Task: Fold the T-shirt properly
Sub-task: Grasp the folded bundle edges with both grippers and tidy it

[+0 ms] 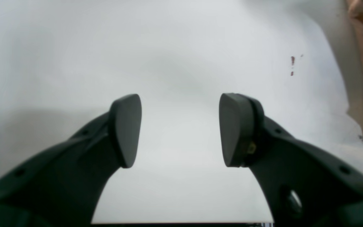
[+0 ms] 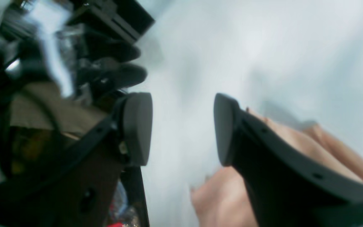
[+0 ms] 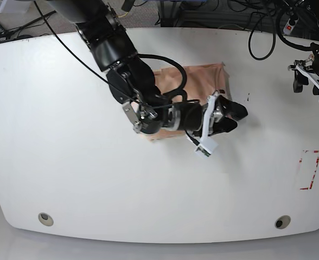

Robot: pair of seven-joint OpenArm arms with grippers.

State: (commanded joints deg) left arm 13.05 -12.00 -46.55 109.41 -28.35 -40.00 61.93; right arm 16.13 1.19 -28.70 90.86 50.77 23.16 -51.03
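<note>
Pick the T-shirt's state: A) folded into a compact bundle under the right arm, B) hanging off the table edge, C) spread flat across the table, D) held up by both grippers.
A: the T-shirt lies as a small folded bundle; the right gripper is open beside it.

T-shirt [image 3: 195, 81] mid-table [image 3: 67, 179], right pincer [image 3: 233, 116] over its edge

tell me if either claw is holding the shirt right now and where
Nothing is held. The left claw and right claw are both open with empty gaps; the T-shirt lies folded on the table.
</note>
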